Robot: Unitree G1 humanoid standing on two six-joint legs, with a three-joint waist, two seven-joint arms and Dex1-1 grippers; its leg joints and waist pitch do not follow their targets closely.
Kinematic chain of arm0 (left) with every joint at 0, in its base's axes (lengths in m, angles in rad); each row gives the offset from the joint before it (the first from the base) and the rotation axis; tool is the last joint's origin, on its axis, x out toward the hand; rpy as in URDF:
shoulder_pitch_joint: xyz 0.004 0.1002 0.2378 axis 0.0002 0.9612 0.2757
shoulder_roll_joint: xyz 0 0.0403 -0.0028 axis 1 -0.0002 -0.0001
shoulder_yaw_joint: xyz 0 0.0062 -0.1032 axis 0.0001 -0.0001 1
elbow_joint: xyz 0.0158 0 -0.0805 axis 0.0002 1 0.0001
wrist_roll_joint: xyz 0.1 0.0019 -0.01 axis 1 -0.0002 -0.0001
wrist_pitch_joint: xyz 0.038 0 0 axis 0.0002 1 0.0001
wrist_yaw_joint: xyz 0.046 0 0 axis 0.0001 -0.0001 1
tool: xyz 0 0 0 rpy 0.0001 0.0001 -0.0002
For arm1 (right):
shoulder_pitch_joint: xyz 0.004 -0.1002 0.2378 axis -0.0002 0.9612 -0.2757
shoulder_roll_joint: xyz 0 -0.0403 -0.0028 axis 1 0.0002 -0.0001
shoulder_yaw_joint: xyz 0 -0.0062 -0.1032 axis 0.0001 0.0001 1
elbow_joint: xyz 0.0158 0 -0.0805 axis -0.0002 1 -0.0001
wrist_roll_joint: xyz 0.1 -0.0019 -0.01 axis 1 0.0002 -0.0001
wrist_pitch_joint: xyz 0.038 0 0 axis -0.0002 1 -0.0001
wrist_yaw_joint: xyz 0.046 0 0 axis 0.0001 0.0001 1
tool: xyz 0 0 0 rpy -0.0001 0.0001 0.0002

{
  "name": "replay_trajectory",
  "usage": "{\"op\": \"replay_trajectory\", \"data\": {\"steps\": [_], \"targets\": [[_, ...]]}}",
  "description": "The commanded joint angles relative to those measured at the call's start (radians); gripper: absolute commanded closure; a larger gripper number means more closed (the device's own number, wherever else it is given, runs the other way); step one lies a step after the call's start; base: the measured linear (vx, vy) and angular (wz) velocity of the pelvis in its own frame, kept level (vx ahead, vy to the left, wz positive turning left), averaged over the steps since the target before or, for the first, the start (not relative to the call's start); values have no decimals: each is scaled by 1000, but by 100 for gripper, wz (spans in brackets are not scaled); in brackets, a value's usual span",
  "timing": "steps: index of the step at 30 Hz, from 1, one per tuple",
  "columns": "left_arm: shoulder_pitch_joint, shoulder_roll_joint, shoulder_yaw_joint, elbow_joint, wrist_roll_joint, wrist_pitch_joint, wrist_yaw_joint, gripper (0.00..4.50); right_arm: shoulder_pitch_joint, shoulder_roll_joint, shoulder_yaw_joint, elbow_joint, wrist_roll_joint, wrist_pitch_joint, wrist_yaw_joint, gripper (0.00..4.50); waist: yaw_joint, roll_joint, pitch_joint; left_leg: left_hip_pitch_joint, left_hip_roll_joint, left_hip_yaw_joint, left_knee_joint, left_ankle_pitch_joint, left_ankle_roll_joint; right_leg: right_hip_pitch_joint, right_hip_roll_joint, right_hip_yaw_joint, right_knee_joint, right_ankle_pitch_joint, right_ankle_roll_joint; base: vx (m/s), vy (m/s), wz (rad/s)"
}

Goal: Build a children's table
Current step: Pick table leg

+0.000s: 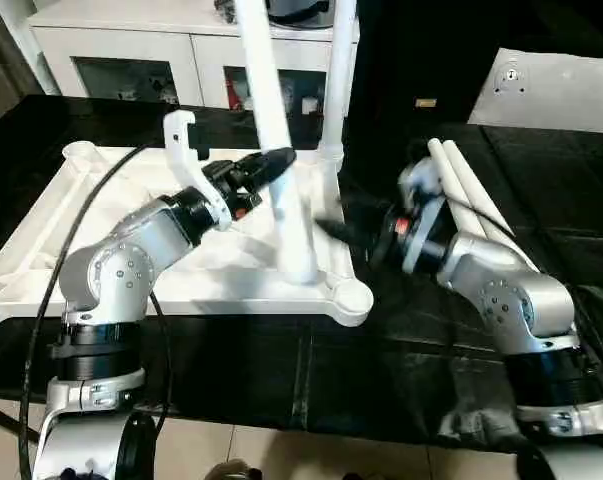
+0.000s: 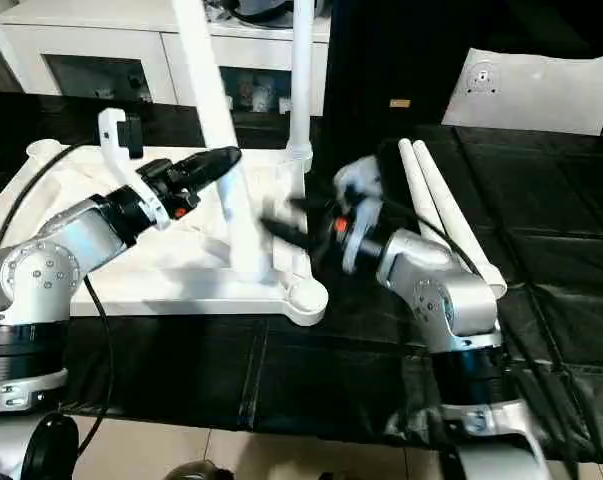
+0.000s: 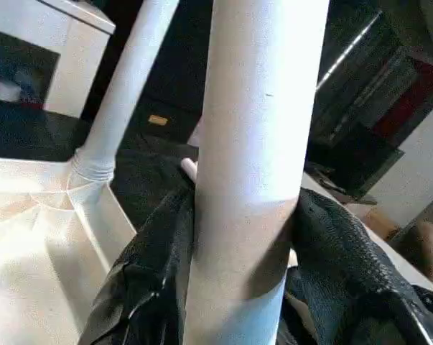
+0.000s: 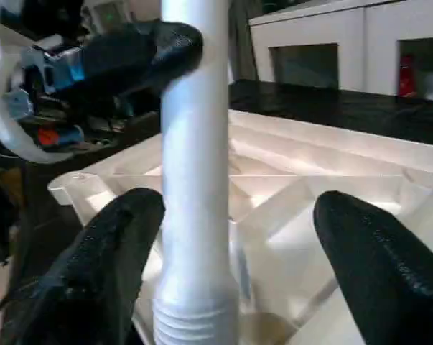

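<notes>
Near socket: the tabletop (image 1: 41, 262) lies ribbed side up on the black work table (image 1: 281, 370), and its nearest round corner socket (image 1: 353, 297) sits bare at the front corner.
Held leg: 1 white leg (image 1: 271, 130) rises just behind that socket, long axis near vertical but tilted, top leaning toward the robot's left, ridged foot down on the tabletop's underside beside the socket.
Left gripper: the left gripper (image 3: 241, 237) comes in from the left, its 2 black fingers (image 3: 159, 259) pressed against either side of that leg, pinching it partway up.
Right gripper: the right gripper (image 4: 238, 251) faces the same leg low down near its ridged end, fingers spread wide; 1 fingertip (image 4: 123, 237) sits close beside the leg, the other stands well apart from it.
Spare legs: 2 legs (image 1: 471, 195) lie flat side by side on the black cover to the right of the tabletop, touching, long axes running away from the robot and angled slightly left.
Standing leg: 1 more leg (image 1: 336, 90) stands upright in the far right corner socket.
Background: a white cabinet (image 1: 131, 50) with glass doors stands behind the table.
</notes>
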Motion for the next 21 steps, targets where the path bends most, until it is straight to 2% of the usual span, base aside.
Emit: {"op": "replay_trajectory", "data": {"steps": [1, 3, 4, 9, 14, 21], "targets": [[-16, 2, -12, -32, 12, -6, 10, 268, 1, 20, 48, -32, -52, -4, -58, 30, -1, -12, -79, 14, 93, -44, -70, -103, 9, 53, -111, 83, -68, -308, -91, 0, 0, 0], [-16, 4, -19, -40, 19, -8, 11, 268, 6, 25, 73, -39, -62, 2, -55, 30, 0, -8, -79, 14, 93, -44, -70, -107, 13, 53, -113, 84, -68, -312, -91, 0, 0, 0], [-16, 4, -19, -41, 19, -8, 11, 268, 6, 25, 73, -39, -62, 2, -55, 30, -1, -11, -78, 14, 93, -44, -70, -110, 14, 53, -113, 84, -69, -316, -89, 0, 0, 0], [-23, 11, -68, -92, 58, -6, 22, 268, 3, 66, 107, -51, -87, 36, -116, 30, -2, -7, -77, 16, 97, -45, -73, -119, 3, 51, -114, 86, -69, -321, -83, 0, 0, 0], [-24, 4, -103, -128, 71, -2, 23, 268, 4, 85, 133, -47, -99, 34, -126, 30, -1, -10, -77, 15, 98, -46, -74, -116, -2, 51, -115, 88, -65, -301, -88, 0, 0, 0], [-21, 15, -157, -172, 97, 4, -7, 268, -2, 84, 158, -18, -113, 38, -112, 30, -3, -11, -76, 15, 96, -46, -74, -126, -8, 52, -115, 89, -69, -326, -70, 0, 0, 0]]}}
